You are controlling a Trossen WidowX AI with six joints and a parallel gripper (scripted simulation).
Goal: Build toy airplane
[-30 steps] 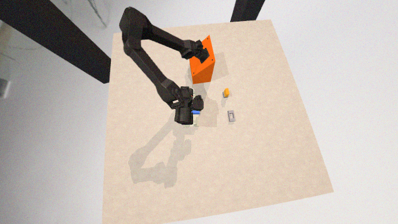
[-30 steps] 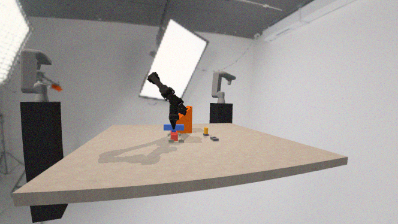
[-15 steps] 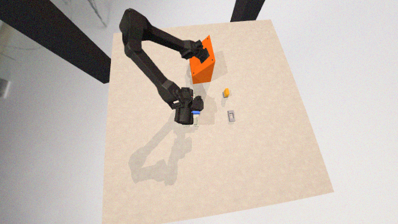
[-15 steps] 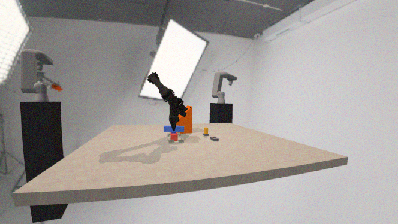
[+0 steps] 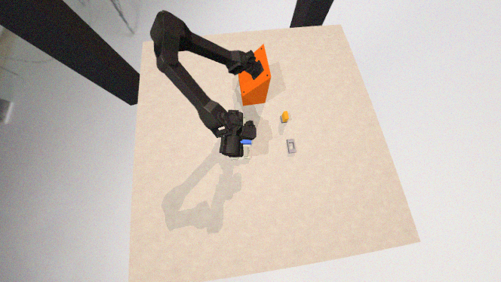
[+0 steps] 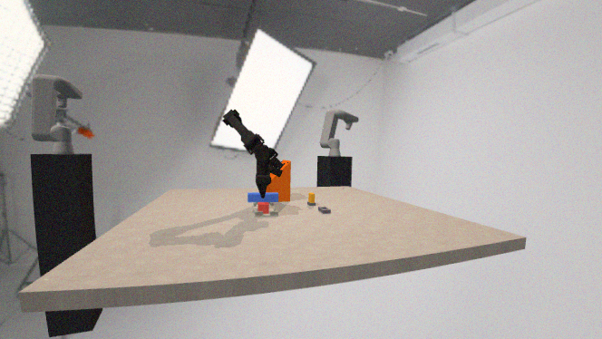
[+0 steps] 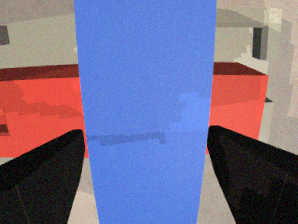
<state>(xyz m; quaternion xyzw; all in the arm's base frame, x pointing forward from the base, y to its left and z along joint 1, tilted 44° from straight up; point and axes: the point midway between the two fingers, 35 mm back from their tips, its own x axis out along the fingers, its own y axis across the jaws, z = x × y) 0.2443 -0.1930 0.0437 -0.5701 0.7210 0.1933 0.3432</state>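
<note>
The red fuselage (image 6: 263,208) (image 7: 237,102) lies in the pale jig cradle (image 5: 247,154) (image 6: 273,214) (image 7: 32,45). A tail socket shows at its left in the wrist view. The blue wing (image 5: 246,142) (image 6: 252,197) (image 7: 145,60) lies across the top of the fuselage, looking level; its tab and socket are hidden under it. My gripper (image 6: 263,196) (image 7: 147,137) is open, with one fingertip on each side of the wing and thin gaps beside it. The yellow tail fin (image 5: 285,116) (image 6: 311,198) stands upright in a small dark holder (image 6: 311,204), away from the fuselage.
A grey rectangular holder (image 5: 291,151) (image 6: 325,210) without a part lies near the fin. A tall orange wedge-shaped block (image 5: 256,92) (image 6: 284,188) stands behind the jig, close to the arm. The tabletop (image 5: 302,211) (image 6: 363,240) extends around them.
</note>
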